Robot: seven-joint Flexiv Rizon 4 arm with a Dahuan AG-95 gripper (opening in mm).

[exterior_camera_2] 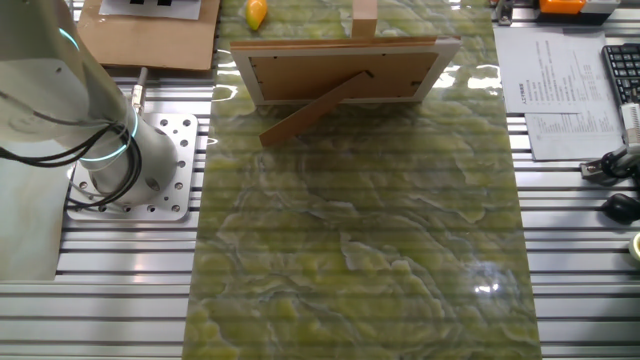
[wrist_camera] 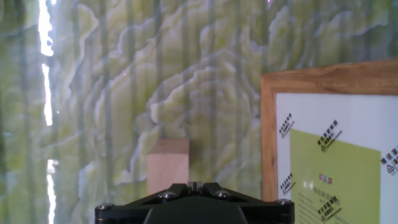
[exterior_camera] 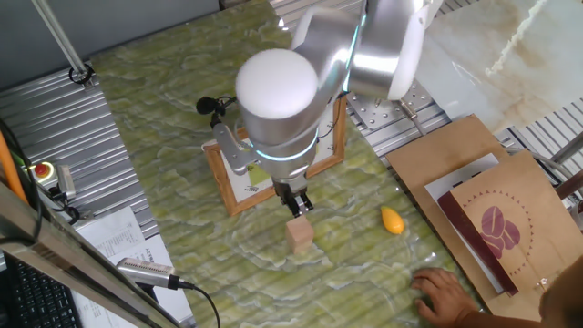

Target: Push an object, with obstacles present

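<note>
The gripper (exterior_camera: 300, 209) is held well above the mat, just behind the wooden block (exterior_camera: 300, 235), fingers apparently closed together with nothing grasped. The block rests on the green marbled mat (exterior_camera: 182, 128), just beside the picture frame (exterior_camera: 239, 197), with the orange-yellow teardrop piece (exterior_camera: 393, 220) further off. An off-centre push could rotate the block, so that it slips sideways past the fingertips or is driven against the frame's edge.

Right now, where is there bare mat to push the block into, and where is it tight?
Free: the green mat beyond the wooden block, away from the picture frame, and the wide stretch behind the frame in the other fixed view. Crowded: the frame close behind the gripper; the orange teardrop piece and a person's hand to one side.
</note>
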